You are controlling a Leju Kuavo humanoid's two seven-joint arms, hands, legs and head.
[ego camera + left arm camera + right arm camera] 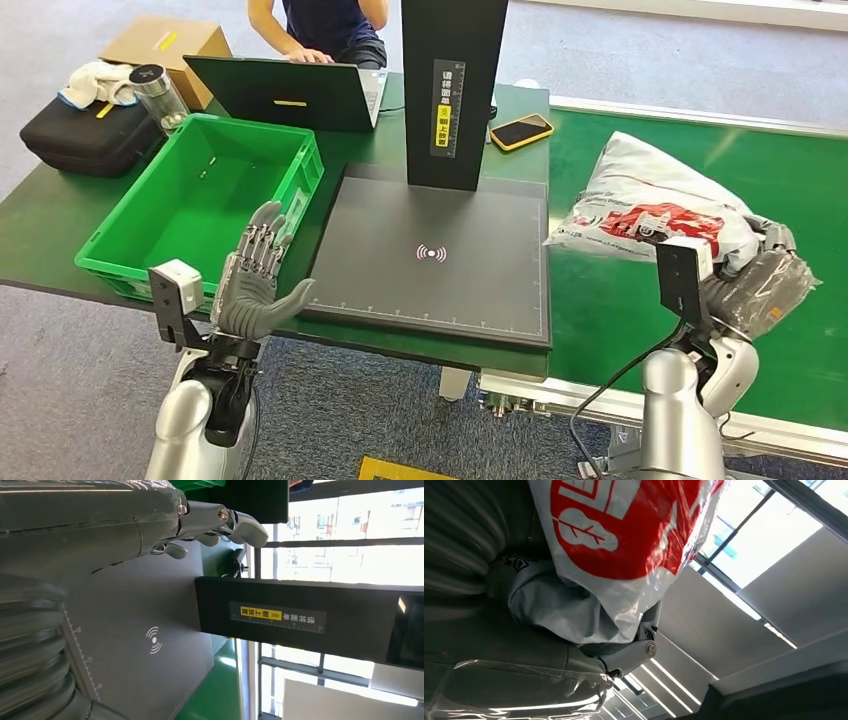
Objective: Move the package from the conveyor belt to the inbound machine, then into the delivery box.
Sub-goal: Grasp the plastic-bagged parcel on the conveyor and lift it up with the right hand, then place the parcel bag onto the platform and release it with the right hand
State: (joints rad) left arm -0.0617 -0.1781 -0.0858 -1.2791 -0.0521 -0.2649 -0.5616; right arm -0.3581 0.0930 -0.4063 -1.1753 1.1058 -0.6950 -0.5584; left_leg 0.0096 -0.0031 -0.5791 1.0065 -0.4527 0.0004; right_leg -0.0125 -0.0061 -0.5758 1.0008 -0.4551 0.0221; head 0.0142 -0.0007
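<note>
The package [655, 200] is a white plastic bag with red print, lying on the green conveyor belt [780, 170] at the right. My right hand [760, 285] grips its near right end, with clear wrap over the fingers. The right wrist view has the bag's red and white plastic [624, 535] pressed against the hand, a finger [631, 655] curled under it. The inbound machine's black scan plate [432, 250] with its upright post [452, 90] stands mid-table. My left hand [258, 285] hovers open at the plate's near left corner, beside the green delivery box [200, 195]. Its fingers [220, 522] point up beside the plate.
A person works at a laptop [285, 92] at the table's far side. A yellow-cased phone [521, 131] lies right of the post. A black case [85, 135], a clear jar [160, 95] and a cardboard box [165, 45] stand at the far left.
</note>
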